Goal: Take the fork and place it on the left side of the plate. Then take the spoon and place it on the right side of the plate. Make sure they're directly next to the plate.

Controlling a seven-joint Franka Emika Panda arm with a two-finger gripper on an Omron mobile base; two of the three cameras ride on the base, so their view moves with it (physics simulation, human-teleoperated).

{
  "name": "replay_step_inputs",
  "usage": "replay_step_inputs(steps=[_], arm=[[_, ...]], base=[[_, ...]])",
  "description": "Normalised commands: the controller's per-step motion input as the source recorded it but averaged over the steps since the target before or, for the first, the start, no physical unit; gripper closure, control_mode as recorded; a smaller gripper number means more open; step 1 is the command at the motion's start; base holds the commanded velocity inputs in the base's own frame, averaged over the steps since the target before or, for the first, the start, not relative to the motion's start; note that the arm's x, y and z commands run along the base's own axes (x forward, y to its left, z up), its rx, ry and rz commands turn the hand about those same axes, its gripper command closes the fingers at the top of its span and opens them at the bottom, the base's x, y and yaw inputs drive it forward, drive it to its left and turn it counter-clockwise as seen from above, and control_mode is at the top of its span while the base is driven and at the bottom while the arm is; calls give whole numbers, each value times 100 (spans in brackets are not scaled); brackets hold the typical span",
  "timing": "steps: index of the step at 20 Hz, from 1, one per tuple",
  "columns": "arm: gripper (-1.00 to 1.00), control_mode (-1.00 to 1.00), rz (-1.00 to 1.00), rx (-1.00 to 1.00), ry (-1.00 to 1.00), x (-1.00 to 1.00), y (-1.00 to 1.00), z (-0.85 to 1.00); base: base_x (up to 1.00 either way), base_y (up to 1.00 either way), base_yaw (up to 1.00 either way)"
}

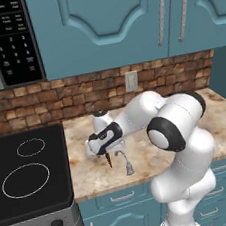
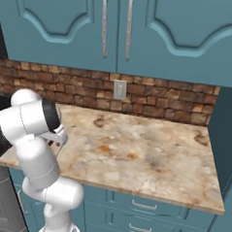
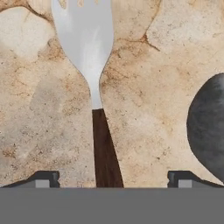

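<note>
Two fingertips stood wide apart on either side of the fork's brown handle, so the open gripper straddled it for a grasp; it lay flat on the counter beside the spoon.

In the hand view, the fork lies flat on the counter, running up the middle of the frame between the two wide-apart fingertips. Bare counter lies on both sides of its brown handle. The spoon sits at the right edge, near the fork. In the right base view, the counter's middle and right are bare.
</note>
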Motion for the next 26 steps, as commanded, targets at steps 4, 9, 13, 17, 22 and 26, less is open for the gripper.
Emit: replay_step_inputs(steps=[4,9,13,17,22,26], arm=[[-100,-100,0,-1,0,37,5,-19],[-100,-100,0,0,1,23,1,-26],[-100,-100,0,0,2,0,0,-53],[-100,-100,0,0,0,-6,-3,-52],[-100,-100,0,0,0,-39,-16,-46],[-100,-100,0,0,0,-50,-23,-51]], base=[[0,0,0],[0,0,0],[0,0,0],[0,0,0],[0,0,0],[0,0,0]])
